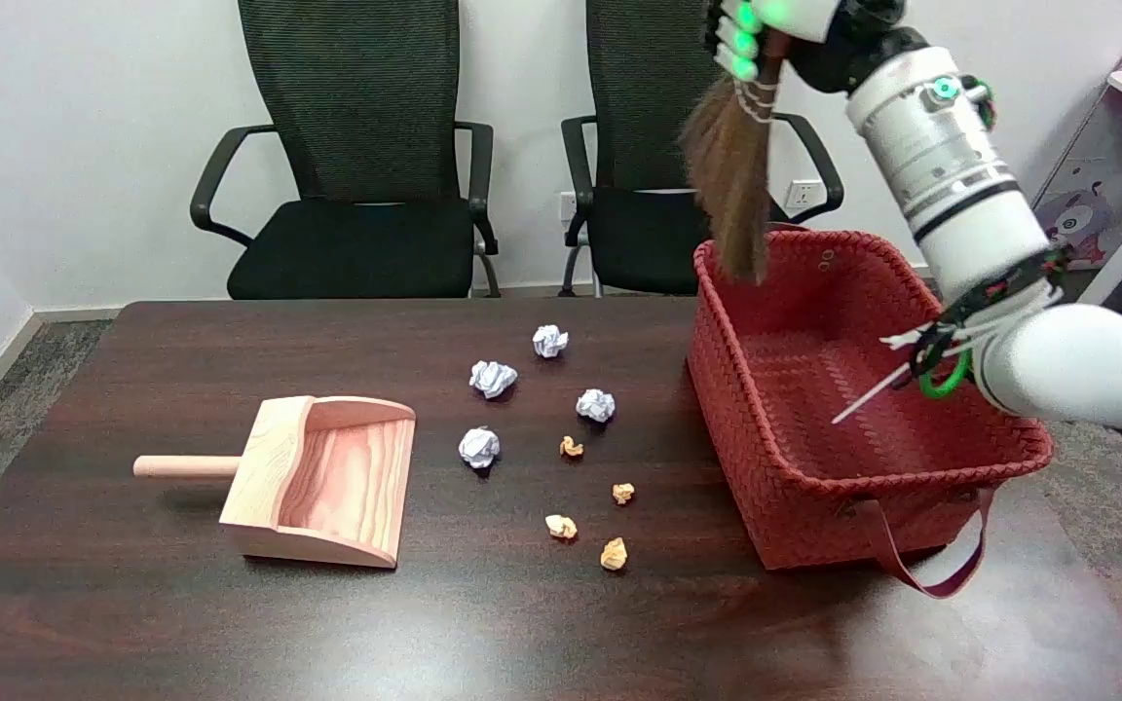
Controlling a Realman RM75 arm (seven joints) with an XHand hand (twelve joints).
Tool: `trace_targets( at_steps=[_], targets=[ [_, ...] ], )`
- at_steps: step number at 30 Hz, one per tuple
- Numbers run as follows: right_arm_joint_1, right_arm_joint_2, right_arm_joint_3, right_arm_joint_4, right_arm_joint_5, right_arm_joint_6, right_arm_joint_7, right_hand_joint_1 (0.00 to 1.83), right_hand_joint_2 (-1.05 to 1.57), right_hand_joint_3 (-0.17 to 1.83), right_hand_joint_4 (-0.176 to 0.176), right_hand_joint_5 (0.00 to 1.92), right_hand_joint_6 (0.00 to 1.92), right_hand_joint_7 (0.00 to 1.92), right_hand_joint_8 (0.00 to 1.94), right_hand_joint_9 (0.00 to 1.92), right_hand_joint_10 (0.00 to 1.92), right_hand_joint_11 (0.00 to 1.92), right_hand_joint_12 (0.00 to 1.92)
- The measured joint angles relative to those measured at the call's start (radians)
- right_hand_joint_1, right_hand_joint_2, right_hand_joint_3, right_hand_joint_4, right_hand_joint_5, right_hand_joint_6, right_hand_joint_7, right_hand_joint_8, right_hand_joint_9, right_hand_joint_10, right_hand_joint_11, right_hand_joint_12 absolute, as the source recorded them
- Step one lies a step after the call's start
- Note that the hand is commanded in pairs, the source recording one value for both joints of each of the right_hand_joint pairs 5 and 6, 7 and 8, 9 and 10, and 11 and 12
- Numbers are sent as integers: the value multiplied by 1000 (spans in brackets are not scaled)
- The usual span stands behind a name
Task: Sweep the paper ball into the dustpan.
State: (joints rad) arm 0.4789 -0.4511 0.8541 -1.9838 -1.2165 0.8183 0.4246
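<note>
At the top of the frame, right of centre, the right hand has its fingers wrapped around the handle of a small brown bristle broom, partly cut off by the upper edge; the bristles hang down and their tips hang over the far left corner of the red woven basket, which sits on the right part of the dark wooden desk. The white arm runs from the hand down to the right edge of the frame, crossing above the basket. In the centre of the desk lie 4 crumpled white paper balls, loosely grouped and apart from one another, with 4 smaller orange paper scraps scattered just below and right of them. The light wooden dustpan rests at the left centre, its open mouth facing right toward the balls, its round handle pointing left. 2 black mesh office chairs stand behind the desk against the white wall.
</note>
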Motion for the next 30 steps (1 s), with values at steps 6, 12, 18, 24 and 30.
trace_targets(
  at_steps=[6, 12, 18, 24, 30],
  targets=[
    [143, -34, -110, 40, 51, -58, 14, 1057, 1571, 782, 60, 1920, 1920, 1920, 1920, 1920, 1920, 1920, 1920],
    [244, -87, -192, 110, 83, -110, 22, 1056, 1571, 735, 57, 1920, 1920, 1920, 1920, 1920, 1920, 1920, 1920],
    [312, -131, -258, 172, 101, -150, 27, 1051, 1571, 794, 54, 1920, 1920, 1920, 1920, 1920, 1920, 1920, 1920],
    [333, -158, -305, 204, 111, -166, 29, 1042, 1571, 928, 61, 1920, 1920, 1920, 1920, 1920, 1920, 1920, 1920],
    [333, -177, -336, 219, 96, -152, 28, 1027, 1571, 953, 176, 1920, 1920, 1920, 1920, 1920, 1920, 1920, 1920]
  ],
)
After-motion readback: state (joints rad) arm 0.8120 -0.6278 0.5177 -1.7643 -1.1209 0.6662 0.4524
